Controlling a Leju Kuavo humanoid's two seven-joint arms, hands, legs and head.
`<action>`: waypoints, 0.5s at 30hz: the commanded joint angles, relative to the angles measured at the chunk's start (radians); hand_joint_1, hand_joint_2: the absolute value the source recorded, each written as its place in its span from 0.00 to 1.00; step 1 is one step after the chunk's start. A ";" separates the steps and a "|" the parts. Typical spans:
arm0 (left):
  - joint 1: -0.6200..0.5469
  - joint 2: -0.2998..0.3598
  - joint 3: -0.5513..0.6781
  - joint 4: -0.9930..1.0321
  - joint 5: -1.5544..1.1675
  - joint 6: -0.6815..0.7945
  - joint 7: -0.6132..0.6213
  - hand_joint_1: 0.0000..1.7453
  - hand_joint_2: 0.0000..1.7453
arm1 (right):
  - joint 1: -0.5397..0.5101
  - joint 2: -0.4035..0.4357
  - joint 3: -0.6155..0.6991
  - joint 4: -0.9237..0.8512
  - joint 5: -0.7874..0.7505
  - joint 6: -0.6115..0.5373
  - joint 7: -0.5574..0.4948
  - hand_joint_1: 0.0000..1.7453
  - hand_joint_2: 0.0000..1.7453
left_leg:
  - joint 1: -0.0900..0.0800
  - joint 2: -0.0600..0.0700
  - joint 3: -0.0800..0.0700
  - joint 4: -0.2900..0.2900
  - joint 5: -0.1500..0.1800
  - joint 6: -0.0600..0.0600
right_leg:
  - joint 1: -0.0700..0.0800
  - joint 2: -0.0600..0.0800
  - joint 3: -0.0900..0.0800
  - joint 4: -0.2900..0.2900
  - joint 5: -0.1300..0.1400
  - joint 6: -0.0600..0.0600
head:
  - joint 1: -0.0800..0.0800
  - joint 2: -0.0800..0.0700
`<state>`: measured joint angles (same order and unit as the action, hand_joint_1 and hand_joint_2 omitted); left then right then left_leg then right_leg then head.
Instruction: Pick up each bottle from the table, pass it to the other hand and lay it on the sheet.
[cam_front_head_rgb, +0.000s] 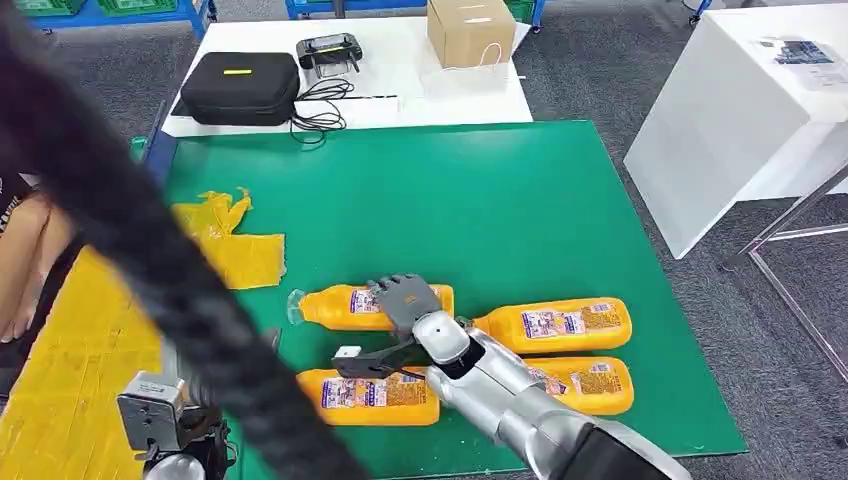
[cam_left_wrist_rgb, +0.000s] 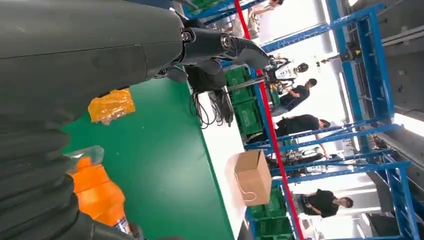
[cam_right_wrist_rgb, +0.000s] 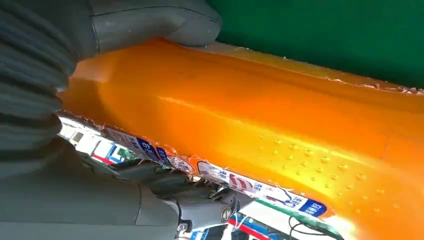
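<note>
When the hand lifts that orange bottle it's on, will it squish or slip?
Probably stiff: the bottle under the right hand looks full of orange drink. Its glossy plastic might slip. Lying on its side on the green mat, it could roll.

The table (cam_front_head_rgb: 520, 200) is covered in plain deep green. On it lie four orange bottles: the far left bottle (cam_front_head_rgb: 340, 305), the near left bottle (cam_front_head_rgb: 365, 395), the far right bottle (cam_front_head_rgb: 555, 322) and the near right bottle (cam_front_head_rgb: 590, 383), each with a label printed in white, blue and red. The yellow sheet (cam_front_head_rgb: 75, 350) is wrinkled, and a crumpled yellow bag (cam_front_head_rgb: 225, 240) lies beside it. The right hand (cam_front_head_rgb: 408, 300) is dark grey on a silver arm (cam_front_head_rgb: 500, 395). Behind stand a black case (cam_front_head_rgb: 240, 88) and a brown cardboard box (cam_front_head_rgb: 468, 30) on a white surface (cam_front_head_rgb: 410, 75).
</note>
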<state>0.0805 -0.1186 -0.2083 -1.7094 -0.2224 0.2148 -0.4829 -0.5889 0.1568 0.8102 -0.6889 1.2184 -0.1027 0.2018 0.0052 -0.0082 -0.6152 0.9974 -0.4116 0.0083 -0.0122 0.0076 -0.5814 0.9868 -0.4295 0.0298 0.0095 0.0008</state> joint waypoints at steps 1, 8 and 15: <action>-0.006 -0.012 0.000 0.039 0.003 -0.006 0.003 0.00 1.00 | 0.076 -0.025 -0.114 -0.183 -0.082 -0.145 -0.074 1.00 1.00 | 0.001 -0.001 0.002 0.000 -0.001 0.000 | 0.001 -0.002 0.003 -0.001 -0.001 -0.001 | 0.000 0.000; 0.000 -0.017 -0.009 0.042 0.009 -0.021 -0.004 0.00 1.00 | 0.274 -0.041 -0.238 -0.582 -0.079 -0.457 -0.162 1.00 1.00 | 0.002 -0.003 0.002 0.001 -0.003 0.000 | 0.002 -0.004 0.004 -0.001 -0.003 -0.001 | 0.000 0.000; -0.019 -0.006 -0.037 0.082 0.053 -0.026 -0.016 0.00 1.00 | 0.380 -0.031 -0.340 -0.701 -0.344 -0.585 -0.363 1.00 1.00 | 0.000 -0.004 0.000 -0.001 -0.001 0.000 | 0.000 -0.005 0.001 -0.001 -0.002 0.000 | 0.000 0.000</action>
<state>0.0969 -0.1251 -0.2159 -1.7064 -0.1980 0.1858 -0.4940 -0.3087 0.1450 0.5963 -1.2064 1.0443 -0.6337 -0.0421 0.0051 -0.0085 -0.6174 0.9973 -0.4125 0.0080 -0.0124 0.0074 -0.5839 0.9865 -0.4298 0.0299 0.0095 0.0008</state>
